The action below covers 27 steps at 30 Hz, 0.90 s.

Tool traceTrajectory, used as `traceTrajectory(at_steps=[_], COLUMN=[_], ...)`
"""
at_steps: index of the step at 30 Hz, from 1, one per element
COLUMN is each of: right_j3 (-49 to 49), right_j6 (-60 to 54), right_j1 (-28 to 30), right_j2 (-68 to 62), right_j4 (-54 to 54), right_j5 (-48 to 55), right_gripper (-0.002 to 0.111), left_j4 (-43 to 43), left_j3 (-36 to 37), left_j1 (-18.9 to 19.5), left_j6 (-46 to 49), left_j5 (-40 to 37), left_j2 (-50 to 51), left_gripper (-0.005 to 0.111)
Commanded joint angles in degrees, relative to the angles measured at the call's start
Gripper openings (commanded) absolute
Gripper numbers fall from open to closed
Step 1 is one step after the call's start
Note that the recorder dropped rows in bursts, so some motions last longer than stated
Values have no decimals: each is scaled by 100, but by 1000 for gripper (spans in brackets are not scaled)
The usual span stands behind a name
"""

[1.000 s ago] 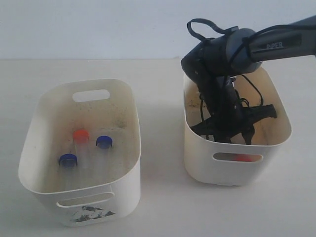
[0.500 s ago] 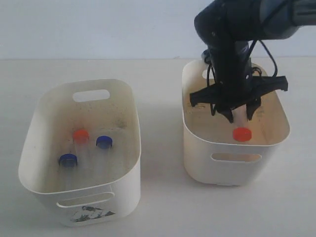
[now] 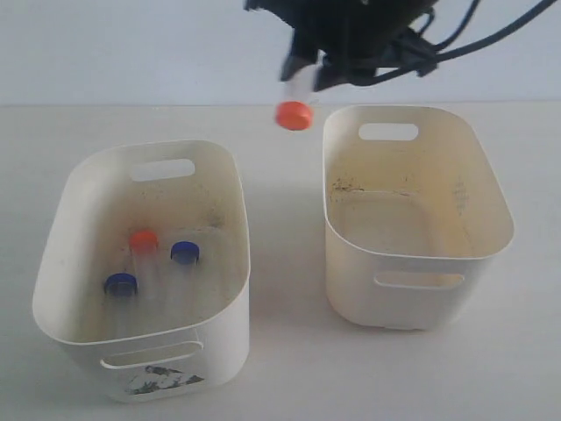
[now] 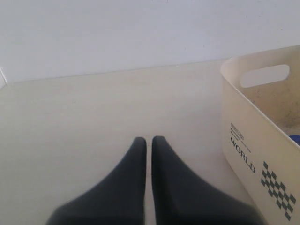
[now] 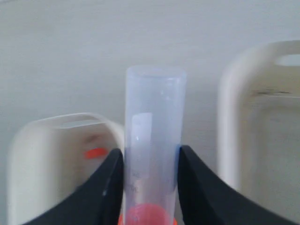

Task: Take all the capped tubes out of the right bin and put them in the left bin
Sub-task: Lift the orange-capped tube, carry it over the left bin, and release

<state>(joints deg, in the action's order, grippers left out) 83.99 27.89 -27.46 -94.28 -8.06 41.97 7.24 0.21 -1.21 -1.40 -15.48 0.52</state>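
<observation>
The fingers (image 4: 133, 164) of the left gripper (image 4: 146, 140) were pressed together tip against tip with nothing between them. They hung over bare tabletop (image 4: 70, 117) near the left bin (image 4: 253, 136), beside the outer wall printed "WORLD" above a checker pattern.

From where I stood, the left bin (image 3: 230, 202) sat toward the front left corner of the tabletop, a torn dark sticker (image 3: 162, 380) under its front slot. Three capped tubes were inside it, caps facing up: a blue-capped tube (image 3: 121, 284) nearest the front, an orange-capped tube (image 3: 144, 239) behind it, and a second blue-capped tube (image 3: 185, 253) just to the right. I could not tell whether they stood straight or leaned on the wall.

Further right, over the strip of table between the two bins and close to the far edge, the right gripper (image 5: 151, 154) hung high in the air. Its dark fingers (image 5: 101, 187) were clamped on either side of the held tube (image 5: 152, 117), a clear one, tilted with its orange cap (image 3: 294, 115) lowest. The tube was outside both bins, touching nothing but the fingers.

The right bin (image 3: 491, 237) sat toward the right edge, somewhat nearer the far edge than the other, its front plain and a scatter of dark specks (image 3: 346, 186) on its inner wall.
</observation>
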Motion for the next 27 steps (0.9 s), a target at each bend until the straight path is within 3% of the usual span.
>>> traceTrajectory(at_steps=[1,6,8,9,11,14,16,23,27], right_j3=[6,6,6,6,6,6,6,6,6], right_j6=[-966,-1029,-1029,-1050,-1050,-1209,-1236,-1284,-1619], right_j1=[-548,-1128,-1246,-1278,-1321,-1321,-1321,-1321,-1321], right_j2=[-90,-512,-691,-757,-864,-927,-927,-810,-441], right_j4=[-1268,-1258,-1258,-1279,-1382,-1522,-1519,-1527,-1527], right_j5=[-627,-934,-973,-973,-933,-911,-921,-825,-658], right_gripper=[0,0,6,12,33,70,79,47,6], left_j4=[-64,-64,-64,-64,-64,-64,-64,-64,-64], left_j3=[-21,-21,-21,-21,-21,-21,-21,-21,-21], left_j1=[6,6,6,6,6,6,6,6,6], left_j6=[-66,-66,-66,-66,-66,-66,-66,-66,-66], left_j5=[54,54,54,54,54,54,54,54,54], left_j2=[-10,-10,-10,-10,-10,-10,-10,-10,-10], left_gripper=[4,4,4,4,4,4,4,4,4])
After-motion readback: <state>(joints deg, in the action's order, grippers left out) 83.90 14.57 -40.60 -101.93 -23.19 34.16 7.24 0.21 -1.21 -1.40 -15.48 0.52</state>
